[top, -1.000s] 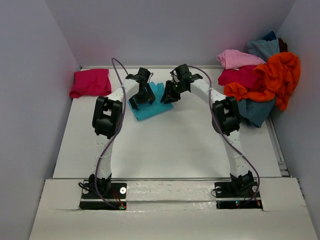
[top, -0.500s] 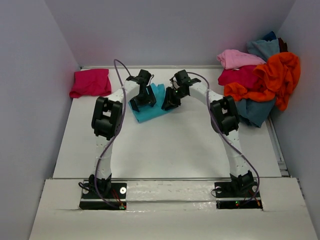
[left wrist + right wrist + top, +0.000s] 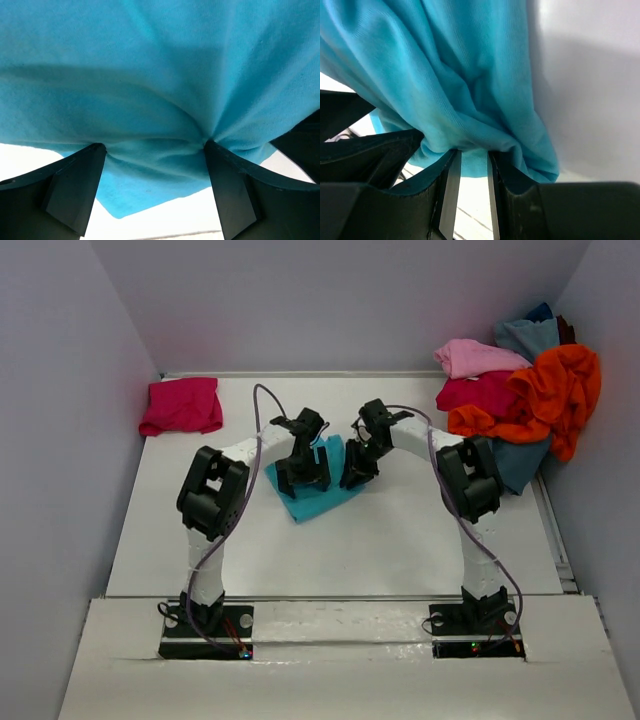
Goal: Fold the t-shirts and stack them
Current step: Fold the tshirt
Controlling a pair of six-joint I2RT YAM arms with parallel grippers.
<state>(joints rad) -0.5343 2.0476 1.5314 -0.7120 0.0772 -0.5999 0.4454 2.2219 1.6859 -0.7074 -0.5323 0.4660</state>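
Observation:
The bright turquoise t-shirt (image 3: 318, 500) lies partly folded at mid-table, its far edge lifted between both grippers. My left gripper (image 3: 303, 472) grips a thick bunch of it; in the left wrist view (image 3: 155, 150) the cloth (image 3: 160, 75) puckers between the fingers, which stand fairly wide. My right gripper (image 3: 356, 470) is shut on its right edge; in the right wrist view (image 3: 472, 156) the cloth (image 3: 470, 75) hangs gathered from the narrow gap. A folded magenta-pink t-shirt (image 3: 182, 405) lies at the far left.
A heap of unfolded shirts fills the far right corner: light pink (image 3: 478, 357), crimson (image 3: 485, 392), orange (image 3: 550, 390) and dusty blue (image 3: 510, 462). Walls close the table (image 3: 330, 550) on the left, back and right.
Both grippers have moved toward the near side and a little right, drawing the turquoise t-shirt with them. The other shirts have not moved.

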